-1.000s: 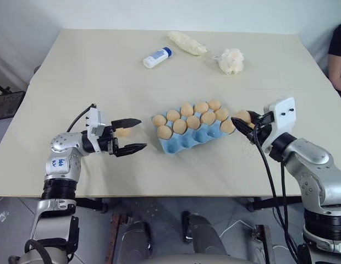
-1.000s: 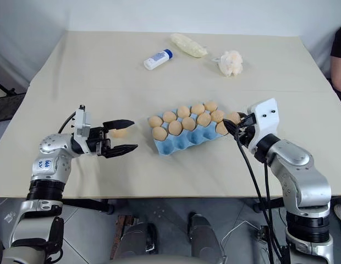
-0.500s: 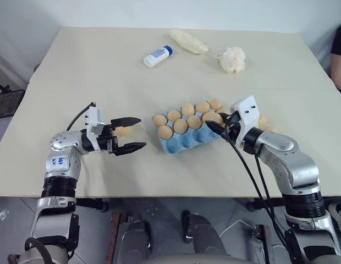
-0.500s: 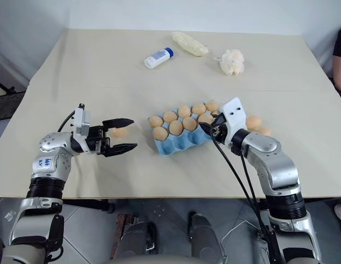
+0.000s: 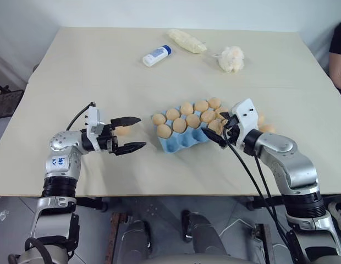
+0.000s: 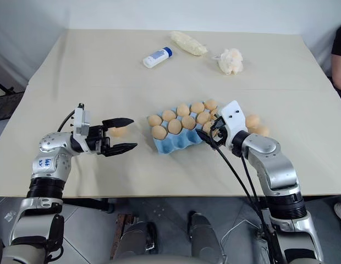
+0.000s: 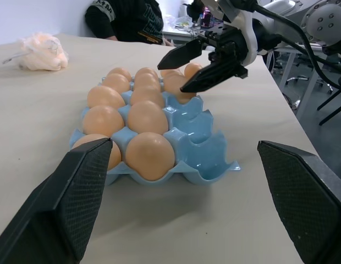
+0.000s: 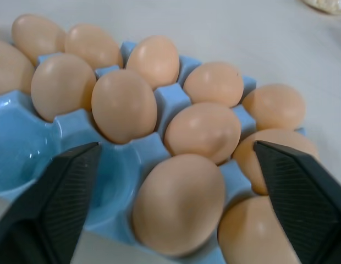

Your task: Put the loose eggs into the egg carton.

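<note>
The light blue egg carton (image 5: 184, 141) lies mid-table with its back rows full of tan eggs and several front cups bare. My right gripper (image 5: 218, 127) hovers open over the carton's right end, its fingers astride an egg (image 8: 179, 203) that rests in a front cup. Two loose eggs (image 6: 252, 121) (image 6: 262, 130) lie on the table just right of that arm. My left gripper (image 5: 135, 133) stands open and level to the left of the carton, pointing at it. Another loose egg (image 5: 122, 131) lies on the table just behind its far finger, not held.
At the far side lie a white bottle with a blue cap (image 5: 157, 56), a pale yellow bag (image 5: 187, 41) and a white puff (image 5: 231, 59). A person in black (image 5: 340, 55) sits at the right edge. Bare table stretches in front of the carton.
My right gripper carried an egg leftward and down over the carton's right end, then opened; the egg now sits in a front cup. The left arm stayed still.
</note>
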Robot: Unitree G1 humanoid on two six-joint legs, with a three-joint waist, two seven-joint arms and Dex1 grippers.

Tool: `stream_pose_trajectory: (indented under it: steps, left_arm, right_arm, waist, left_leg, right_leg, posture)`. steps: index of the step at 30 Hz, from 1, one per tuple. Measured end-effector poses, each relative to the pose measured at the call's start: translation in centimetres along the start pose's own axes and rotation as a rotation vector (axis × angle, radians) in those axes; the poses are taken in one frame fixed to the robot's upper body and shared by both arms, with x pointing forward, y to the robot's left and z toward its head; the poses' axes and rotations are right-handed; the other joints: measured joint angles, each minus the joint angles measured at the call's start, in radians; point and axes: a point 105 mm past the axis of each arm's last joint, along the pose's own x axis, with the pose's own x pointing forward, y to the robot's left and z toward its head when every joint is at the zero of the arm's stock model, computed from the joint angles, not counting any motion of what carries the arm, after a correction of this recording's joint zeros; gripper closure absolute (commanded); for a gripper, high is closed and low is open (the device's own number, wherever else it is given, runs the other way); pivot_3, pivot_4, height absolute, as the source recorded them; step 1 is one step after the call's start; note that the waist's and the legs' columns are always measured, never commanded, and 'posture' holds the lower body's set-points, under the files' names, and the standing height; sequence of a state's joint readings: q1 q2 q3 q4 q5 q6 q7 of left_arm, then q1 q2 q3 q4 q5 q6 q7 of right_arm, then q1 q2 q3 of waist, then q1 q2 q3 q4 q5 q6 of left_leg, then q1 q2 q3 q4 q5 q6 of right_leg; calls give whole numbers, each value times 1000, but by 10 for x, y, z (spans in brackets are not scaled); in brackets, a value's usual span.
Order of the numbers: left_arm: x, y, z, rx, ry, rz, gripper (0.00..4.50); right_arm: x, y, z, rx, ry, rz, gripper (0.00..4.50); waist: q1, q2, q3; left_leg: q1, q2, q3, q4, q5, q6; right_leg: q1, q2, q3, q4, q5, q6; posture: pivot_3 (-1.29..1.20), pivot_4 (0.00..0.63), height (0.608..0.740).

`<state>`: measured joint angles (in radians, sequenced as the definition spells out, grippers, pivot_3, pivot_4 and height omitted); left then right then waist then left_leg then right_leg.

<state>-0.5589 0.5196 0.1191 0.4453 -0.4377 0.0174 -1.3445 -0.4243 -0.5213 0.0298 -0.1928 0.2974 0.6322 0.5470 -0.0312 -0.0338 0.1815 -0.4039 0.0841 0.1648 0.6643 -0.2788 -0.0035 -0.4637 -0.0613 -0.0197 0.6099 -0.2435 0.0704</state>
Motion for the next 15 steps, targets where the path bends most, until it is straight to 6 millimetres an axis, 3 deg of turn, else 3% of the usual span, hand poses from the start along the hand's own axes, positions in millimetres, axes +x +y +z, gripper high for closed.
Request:
stream_pose_trajectory:
  steps: [5,9,15]
  left_arm:
    - [0,0,0,4,-1,-1,0]
    - [0,0,0,4,-1,-3,0]
    - [-1,0,0,3,0,-9,0]
  right_arm:
    - [-7,-3,9,-26,-24,-1,35]
    - [-27,-10,20,-44,-68,-16,35]
    - [-72,-12,1,-16,-43,-24,35]
  waist:
    - [2,0,0]
    - [3,0,0]
    - [6,0,0]
  left_leg:
    - [0,0,0,0,0,0]
    - [0,0,0,0,0,0]
    - [0,0,-1,0,0,0]
  right_leg:
    - [0,0,0,0,0,0]
    - [0,0,0,-1,0,0]
    - [1,0,-1,-2,0,0]
  posture:
    - [0,150,740]
    - [0,150,740]
    - [0,150,740]
